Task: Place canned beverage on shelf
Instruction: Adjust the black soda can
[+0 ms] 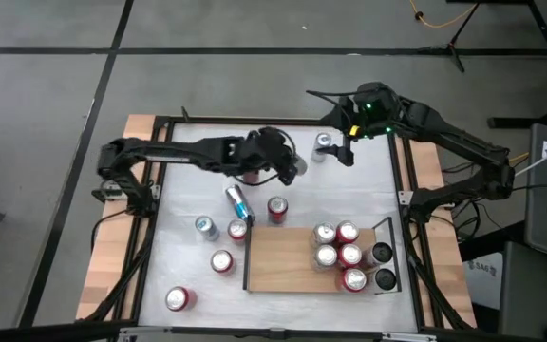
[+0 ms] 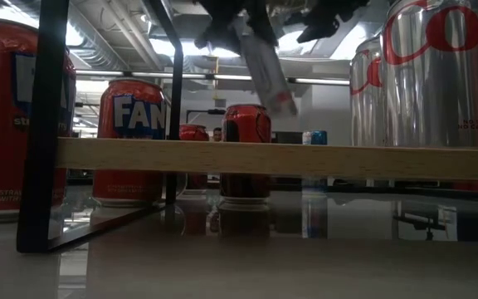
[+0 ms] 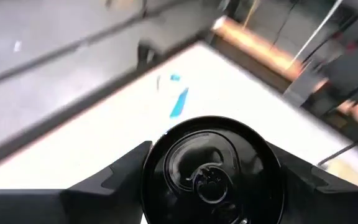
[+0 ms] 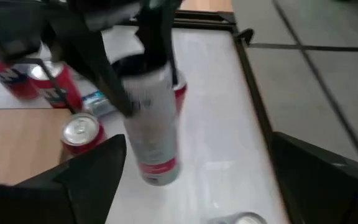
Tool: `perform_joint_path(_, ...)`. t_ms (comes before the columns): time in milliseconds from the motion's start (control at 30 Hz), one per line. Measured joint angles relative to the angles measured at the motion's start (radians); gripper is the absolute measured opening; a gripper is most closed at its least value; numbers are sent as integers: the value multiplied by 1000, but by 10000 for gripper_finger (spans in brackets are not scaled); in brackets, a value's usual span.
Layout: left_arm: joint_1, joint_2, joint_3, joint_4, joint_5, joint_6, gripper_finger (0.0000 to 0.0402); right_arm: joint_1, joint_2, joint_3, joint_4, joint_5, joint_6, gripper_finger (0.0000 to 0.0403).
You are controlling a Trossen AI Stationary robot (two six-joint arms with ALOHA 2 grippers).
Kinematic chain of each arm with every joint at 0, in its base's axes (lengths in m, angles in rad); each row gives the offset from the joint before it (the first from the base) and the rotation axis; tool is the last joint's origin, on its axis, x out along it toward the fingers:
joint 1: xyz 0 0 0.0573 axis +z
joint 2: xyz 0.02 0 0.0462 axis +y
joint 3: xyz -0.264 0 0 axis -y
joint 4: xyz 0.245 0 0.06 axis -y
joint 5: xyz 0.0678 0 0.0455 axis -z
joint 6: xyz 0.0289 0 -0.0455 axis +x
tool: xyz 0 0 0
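Two arms show in the high view. The left gripper (image 1: 292,169) hangs over the upper middle of the white table (image 1: 188,126), clamped on a silver can (image 1: 298,168). At upper right the right gripper (image 1: 347,152) hovers with its fingers spread, just beside a second silver can (image 1: 323,144) standing on the table. The shelf (image 1: 283,261) lies at lower centre. Five cans (image 1: 326,255) are clustered on its right part, and two dark-topped cans (image 1: 381,253) stand by its right rail. A blue can (image 1: 236,201) lies on its side to the upper left of the shelf, and red cans (image 1: 221,261) stand scattered left of it.

In the low view the shelf's wooden edge (image 2: 280,158) crosses the middle of the frame. The gripped can (image 2: 264,62) hangs tilted at upper centre, clear above the board.

In the left wrist view a dark can top (image 3: 211,171) fills the lower centre, pinched between the two fingers (image 3: 104,186).

In the right wrist view the lifted can (image 4: 151,124) slants through the centre in the other arm's grip, and this arm's own fingers (image 4: 86,180) stand wide apart at the lower corners.
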Motion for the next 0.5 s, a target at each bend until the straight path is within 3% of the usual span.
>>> perform_joint_path(200, 52, 112, 83, -127, 47, -123, 236, 0, -12, -1, -3, 95, -23, 386)
perform_joint_path(500, 83, 193, 82, -186, 110, -228, 236, 0, -8, -2, -3, 100, -23, 386)
